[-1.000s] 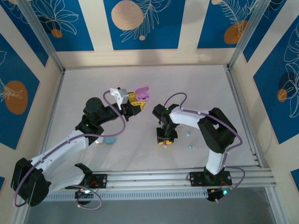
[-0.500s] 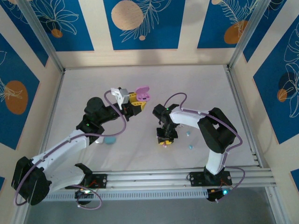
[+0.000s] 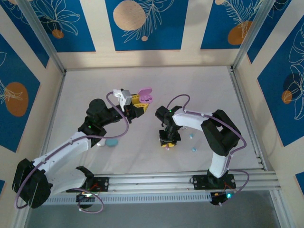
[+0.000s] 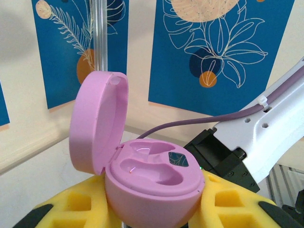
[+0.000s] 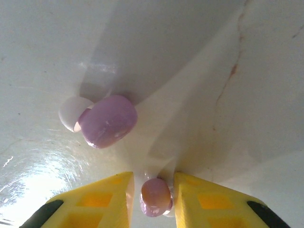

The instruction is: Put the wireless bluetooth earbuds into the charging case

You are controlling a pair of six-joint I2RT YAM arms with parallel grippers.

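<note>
Nearest the arm bases, a teal earbud [image 3: 194, 149] lies loose on the white table [image 3: 213, 95], out to the right of the right gripper [image 3: 167, 141]. That gripper points straight down at the table surface. In its wrist view, the two yellow fingers [image 5: 99, 199] stand close on either side of a pink earbud [image 5: 156, 195], not gripping it, with the bud lying in the narrow slot between them, low against the table. Just beyond the fingertips, a second pink earbud [image 5: 108, 120] rests on the table, apart from the gripper, with its pale white tip [image 5: 72, 113] pointing left in that view.

Level with this in the overhead view, but well to the left, a closed teal case [image 3: 111, 142] sits on the table beside the left arm's forearm. A second teal earbud [image 3: 191, 136] lies a little farther back than the first, just to the right of the right gripper.

Farther back, the left gripper [image 3: 137, 103] is raised off the table and grasps the pink charging case [image 4: 152, 183] by its lower half, with a yellow finger on each side. The case is upright with its lid [image 4: 97, 121] swung open on the hinge and standing up on the left in the wrist view. The two moulded wells [image 4: 152, 164] in its top face hold no buds. Behind the case in that view, the white link of the right arm [image 4: 266, 133] and its purple cable [image 4: 190, 122] cross the frame. Beyond them are the blue and cream wall panels [image 4: 209, 47].
</note>
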